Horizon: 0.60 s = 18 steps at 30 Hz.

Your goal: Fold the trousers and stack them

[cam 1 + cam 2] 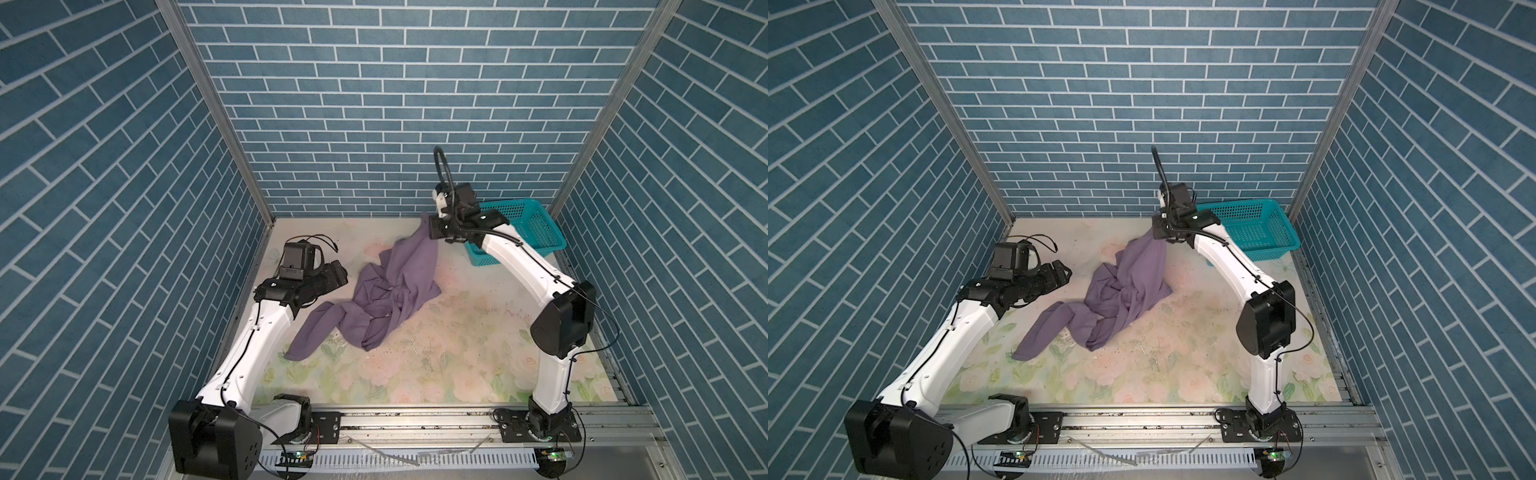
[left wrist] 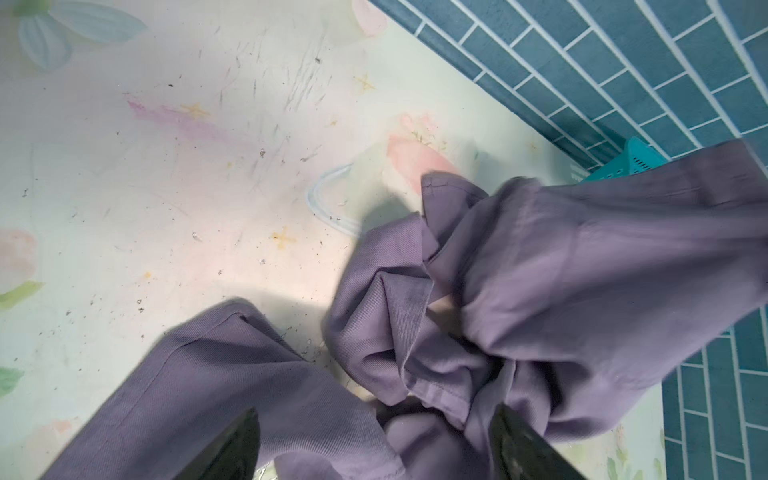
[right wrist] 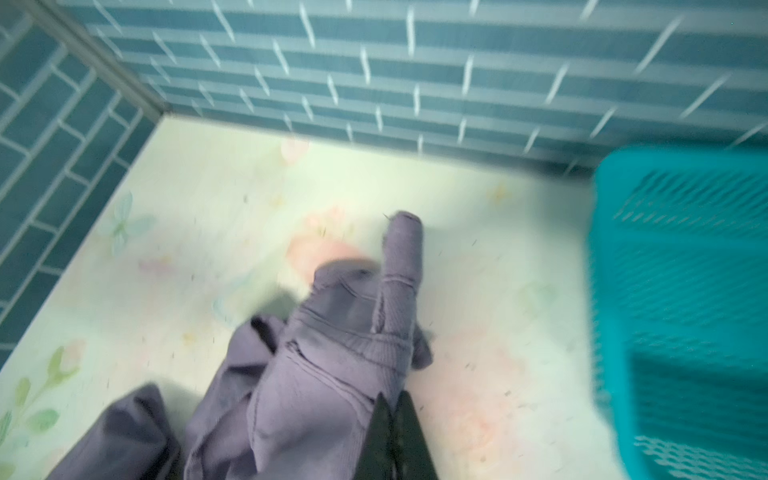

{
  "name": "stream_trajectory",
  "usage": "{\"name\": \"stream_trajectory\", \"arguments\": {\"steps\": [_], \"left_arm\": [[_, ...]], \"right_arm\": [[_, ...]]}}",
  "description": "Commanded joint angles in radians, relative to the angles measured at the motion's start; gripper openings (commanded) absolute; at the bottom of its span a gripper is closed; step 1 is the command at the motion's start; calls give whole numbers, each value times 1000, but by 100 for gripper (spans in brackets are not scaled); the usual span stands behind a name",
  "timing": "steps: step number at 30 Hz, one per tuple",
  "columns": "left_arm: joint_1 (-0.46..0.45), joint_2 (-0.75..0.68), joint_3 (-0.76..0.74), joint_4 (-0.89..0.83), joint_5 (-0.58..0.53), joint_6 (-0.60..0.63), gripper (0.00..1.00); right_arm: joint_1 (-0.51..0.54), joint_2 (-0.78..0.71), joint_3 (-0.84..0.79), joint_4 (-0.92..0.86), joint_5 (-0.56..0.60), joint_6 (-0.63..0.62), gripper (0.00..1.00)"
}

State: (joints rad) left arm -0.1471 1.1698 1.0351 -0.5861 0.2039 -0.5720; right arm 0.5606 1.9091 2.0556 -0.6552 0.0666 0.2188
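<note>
- Trousers [image 1: 390, 286]: soft matt mauve cloth, fine twill weave, stitched seams, heavily creased.
- Basket [image 1: 540, 230]: teal perforated plastic, faint sheen.
- Bench [image 1: 457, 345]: smooth floral-printed covering, scuffed, speckled with grit.
- Walls [image 1: 374, 104]: matt blue brick-pattern print.
- Front rail [image 1: 415, 419]: bare grey metal.
- Arm shells [image 1: 249, 349]: smooth white plastic; joints matt black.

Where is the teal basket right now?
In both top views the teal basket sits in the table's far right corner, just right of the right gripper holding the trousers.

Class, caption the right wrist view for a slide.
Right hand shut on the mauve trousers over the floral tabletop, teal basket alongside.
</note>
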Motion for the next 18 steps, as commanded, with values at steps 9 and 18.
{"name": "stream_trajectory", "arguments": {"steps": [9,18], "left_arm": [[3,-61,90,-83,-35,25,91],[1,-119,128,-49,66,16,99]], "right_arm": [[168,-80,157,-84,-61,-125,0],[229,4,8,-7,-323,43,0]]}}
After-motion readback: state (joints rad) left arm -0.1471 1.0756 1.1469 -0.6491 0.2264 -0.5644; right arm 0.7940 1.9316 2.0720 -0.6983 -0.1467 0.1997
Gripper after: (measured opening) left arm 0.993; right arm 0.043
